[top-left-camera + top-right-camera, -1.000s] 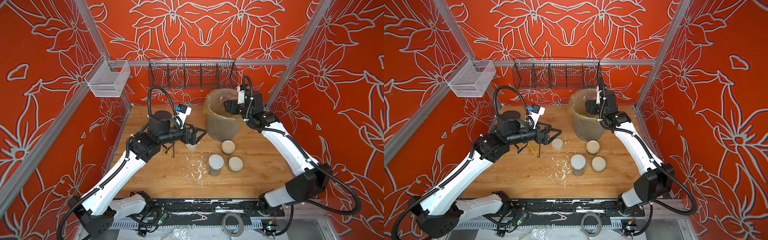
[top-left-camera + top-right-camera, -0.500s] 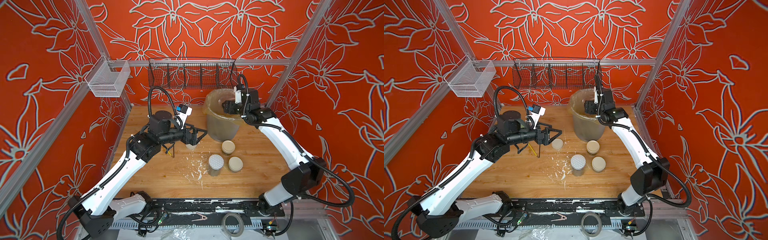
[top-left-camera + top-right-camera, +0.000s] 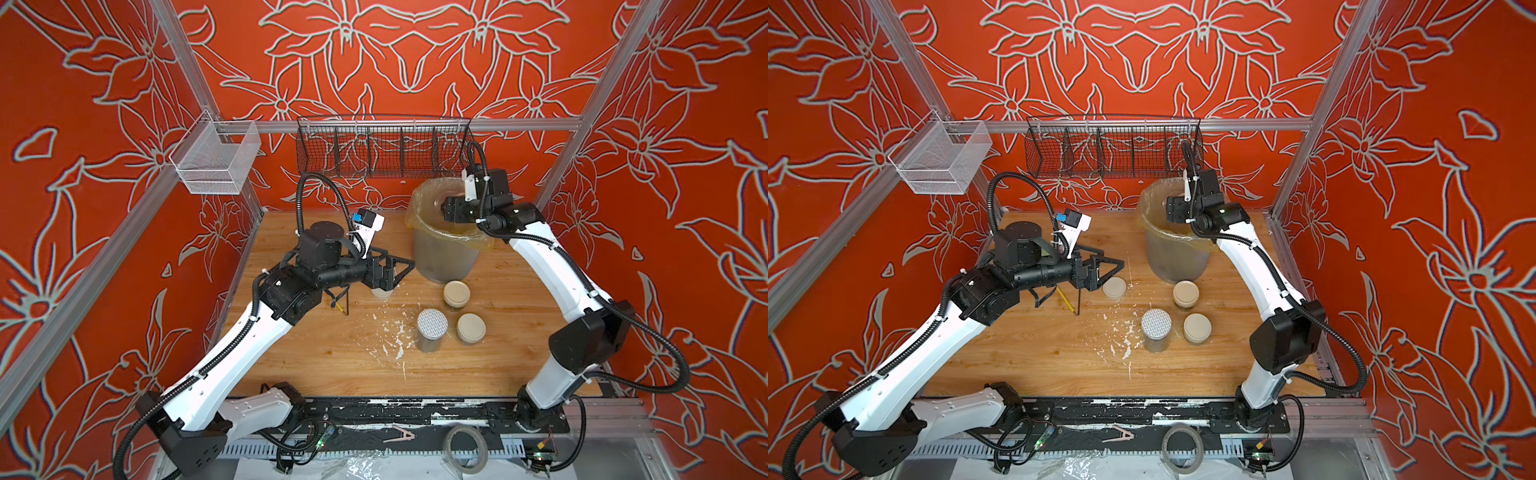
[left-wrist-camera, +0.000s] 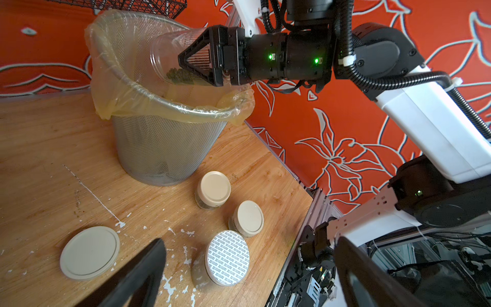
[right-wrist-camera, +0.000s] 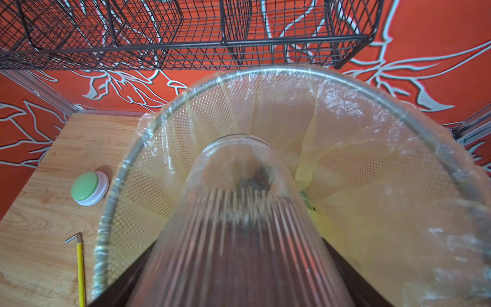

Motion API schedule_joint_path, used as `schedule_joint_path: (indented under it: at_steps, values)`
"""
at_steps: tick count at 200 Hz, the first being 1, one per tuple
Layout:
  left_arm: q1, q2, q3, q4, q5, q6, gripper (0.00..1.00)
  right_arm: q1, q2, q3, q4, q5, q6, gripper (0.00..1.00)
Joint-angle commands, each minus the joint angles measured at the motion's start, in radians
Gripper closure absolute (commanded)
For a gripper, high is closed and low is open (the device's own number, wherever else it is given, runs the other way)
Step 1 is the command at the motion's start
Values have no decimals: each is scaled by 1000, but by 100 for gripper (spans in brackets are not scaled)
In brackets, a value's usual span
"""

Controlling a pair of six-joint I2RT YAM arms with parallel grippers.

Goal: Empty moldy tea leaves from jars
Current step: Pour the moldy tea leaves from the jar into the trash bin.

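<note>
As we look down in both top views, the right gripper (image 3: 446, 208) hangs above a grey mesh bin with yellowish liner (image 3: 444, 257); the left gripper (image 3: 401, 272) is open, farther off. Left wrist: the right gripper clamps a clear glass jar (image 4: 164, 50) lying sideways, olive-brown tea leaves (image 4: 179, 75) clumped inside. Right wrist: its mouth points into the bin, a dark clump near the rim.

Looks like a robot test cell in a lab: boxed in by aluminium framing (image 3: 278, 126) and red flower-print panels (image 3: 415, 62), floored with a paint-flecked wooden desk (image 3: 332, 353), with a left arm (image 3: 232, 357) and right arm (image 3: 557, 266) mounted on a scuffed black rail (image 3: 353, 415), tape roll (image 3: 445, 446) in front.
</note>
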Motion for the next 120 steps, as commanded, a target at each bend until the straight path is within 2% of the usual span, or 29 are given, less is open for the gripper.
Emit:
schedule_joint_path:
  at_steps: [1, 94, 120]
  values:
    - [-6, -9, 1, -6, -11, 18, 2, -5, 10, 69, 4, 2, 4, 86]
    - [-6, 0, 6, -31, -70, 10, 2, -5, 91, 201, -123, 26, -15, 87]
    - [-6, 9, 11, -40, -95, 3, 2, -4, 94, 196, -121, 2, -10, 87]
